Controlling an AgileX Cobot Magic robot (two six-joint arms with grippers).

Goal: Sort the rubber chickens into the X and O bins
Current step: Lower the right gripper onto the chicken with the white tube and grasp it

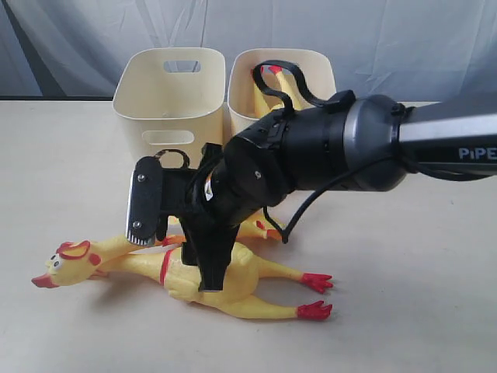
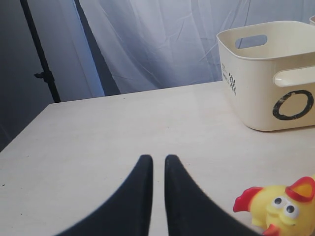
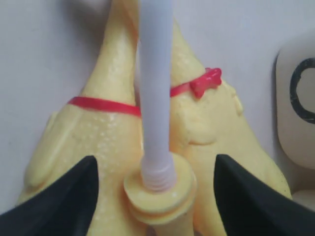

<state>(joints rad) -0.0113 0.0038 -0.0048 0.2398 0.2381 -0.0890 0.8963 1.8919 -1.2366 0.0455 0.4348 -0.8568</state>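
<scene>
Two rubber chickens lie side by side at the table's front, one (image 1: 241, 284) nearer and one (image 1: 262, 229) behind it. My right gripper (image 1: 175, 260) hangs open over them, reaching in from the right. In the right wrist view its fingers straddle a white tube (image 3: 155, 98) on a yellow round fitting, between the two yellow bodies (image 3: 98, 137) (image 3: 219, 128); the gripper (image 3: 156, 162) holds nothing. Another chicken (image 1: 272, 84) stands in the right bin (image 1: 318, 74). The left bin (image 1: 169, 105) carries the O (image 2: 293, 104). My left gripper (image 2: 158, 158) is shut and empty, near a chicken's head (image 2: 283, 206).
Both cream bins stand together at the table's back edge against a grey curtain. No mark shows on the right bin. Bare tabletop (image 2: 123, 123) stretches ahead of the left gripper. A black stand pole (image 2: 42, 64) rises beyond the table's far corner.
</scene>
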